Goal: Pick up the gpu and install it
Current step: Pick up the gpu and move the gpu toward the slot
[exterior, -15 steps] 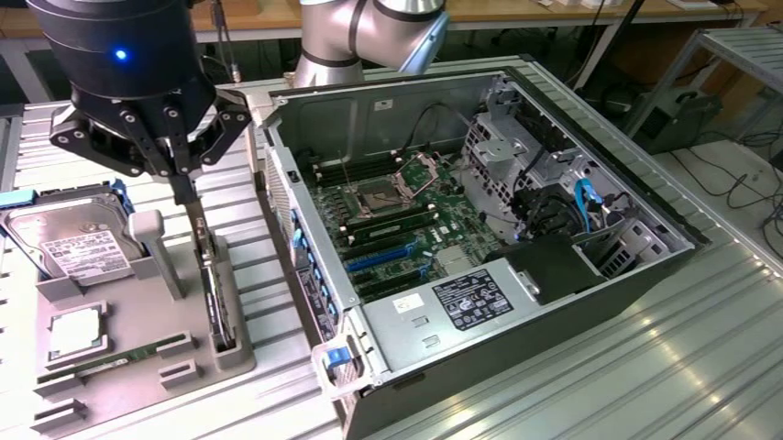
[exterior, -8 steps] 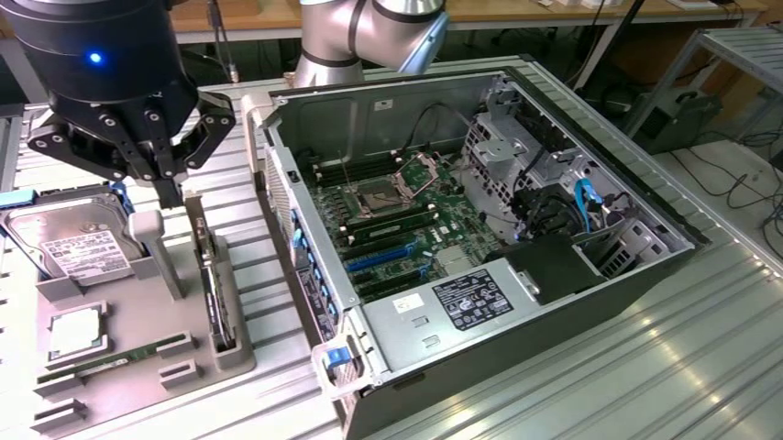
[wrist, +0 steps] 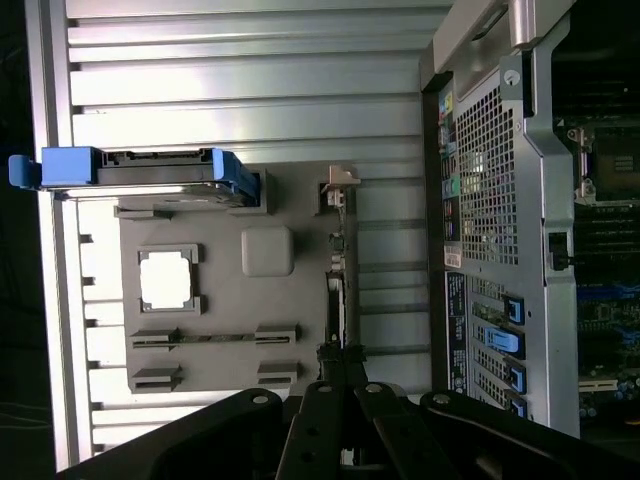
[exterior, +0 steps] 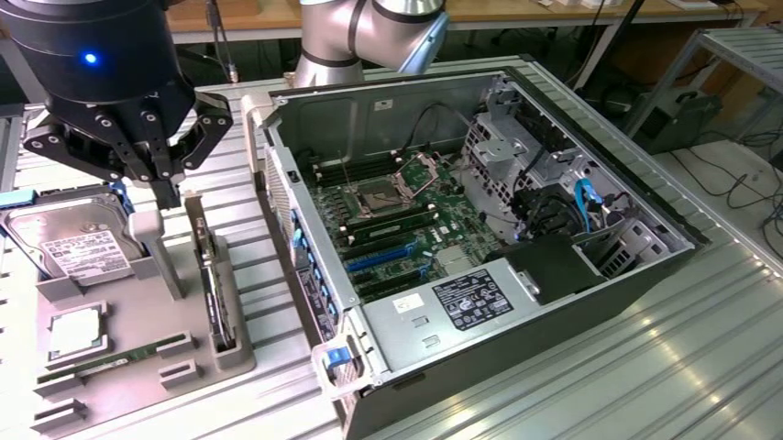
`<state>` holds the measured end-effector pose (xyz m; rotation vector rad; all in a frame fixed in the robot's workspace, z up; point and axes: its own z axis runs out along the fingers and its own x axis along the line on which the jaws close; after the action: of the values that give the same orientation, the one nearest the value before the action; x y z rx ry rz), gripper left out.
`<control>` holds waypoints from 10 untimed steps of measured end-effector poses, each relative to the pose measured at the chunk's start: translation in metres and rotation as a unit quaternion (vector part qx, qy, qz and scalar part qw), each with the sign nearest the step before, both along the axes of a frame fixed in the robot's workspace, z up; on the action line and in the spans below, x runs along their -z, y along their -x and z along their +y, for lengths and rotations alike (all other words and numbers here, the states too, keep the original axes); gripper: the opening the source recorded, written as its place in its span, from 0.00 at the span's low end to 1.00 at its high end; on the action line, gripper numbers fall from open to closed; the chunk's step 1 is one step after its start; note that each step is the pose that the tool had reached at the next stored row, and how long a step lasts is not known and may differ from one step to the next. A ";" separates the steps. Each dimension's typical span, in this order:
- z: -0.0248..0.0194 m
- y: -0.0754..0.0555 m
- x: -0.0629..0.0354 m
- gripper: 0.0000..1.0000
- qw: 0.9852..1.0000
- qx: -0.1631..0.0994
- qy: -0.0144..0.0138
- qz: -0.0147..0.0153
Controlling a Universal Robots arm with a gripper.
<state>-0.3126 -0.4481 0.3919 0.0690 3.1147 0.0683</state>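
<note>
Gpu [exterior: 216, 284] stands on edge in the tray [exterior: 141, 302], not picked, not installed. Gripper [exterior: 167, 192] hovers over the tray, jaws shut, empty.

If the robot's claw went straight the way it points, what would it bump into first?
Probably the gpu's top edge, standing in the grey tray: the wrist view shows the gripper lined up over it. Depth is unclear.

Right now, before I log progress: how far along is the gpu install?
Done: nothing visible. In hand: the gripper, shut, hangs over the gpu standing in its tray slot. Left: lifting it, seating it in the open computer case.
</note>
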 end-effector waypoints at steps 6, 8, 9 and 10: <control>0.0000 0.000 0.0000 0.11 1.000 0.000 0.000 0.000; 0.0000 0.000 0.0000 0.11 1.000 0.000 0.000 0.000; -0.0001 0.000 0.0000 0.11 1.000 0.000 0.000 0.000; -0.0001 0.000 0.0000 0.17 1.000 0.000 0.000 0.000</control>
<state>-0.3126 -0.4482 0.3919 0.0690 3.1147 0.0682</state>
